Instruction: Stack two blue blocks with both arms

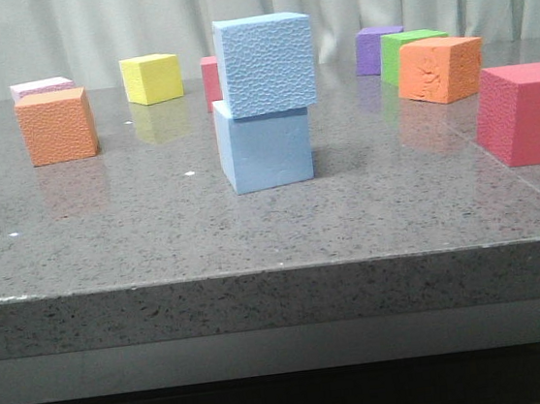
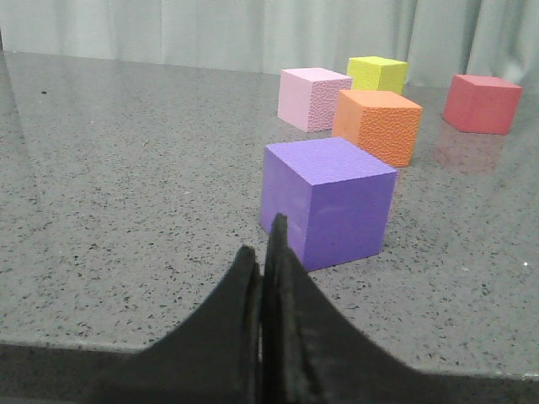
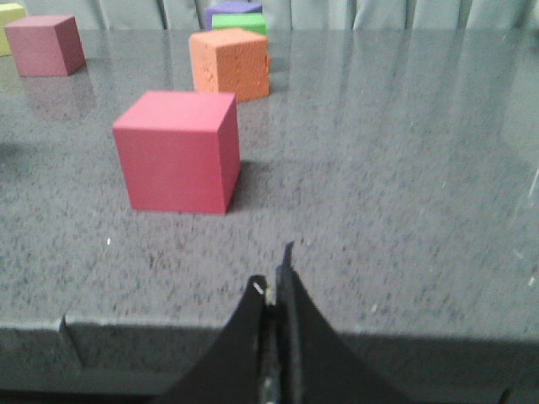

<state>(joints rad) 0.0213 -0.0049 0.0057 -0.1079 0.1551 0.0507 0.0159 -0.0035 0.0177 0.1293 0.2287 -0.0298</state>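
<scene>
Pebbled blue block [image 1: 266,64] stacked on smooth blue block [image 1: 265,146], left gripper [image 2: 264,244] clenched empty, right gripper [image 3: 276,282] likewise

Grey speckled table [image 1: 107,230]. Orange cube [image 1: 56,126] at 9 o'clock, pink cube [image 1: 41,89] just behind it, yellow cube [image 1: 151,78] at 11. Purple cube [image 1: 376,48], green cube [image 1: 409,50], second orange cube [image 1: 440,68] clustered at 2. Big red cube [image 1: 528,112] at 3.

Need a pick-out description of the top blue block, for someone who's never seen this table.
Find the two-cube blue stack mid-table in the front view. The top blue block sits on the smoother blue block, shifted slightly right. It is the only raised cube, with pebbled faces.
</scene>
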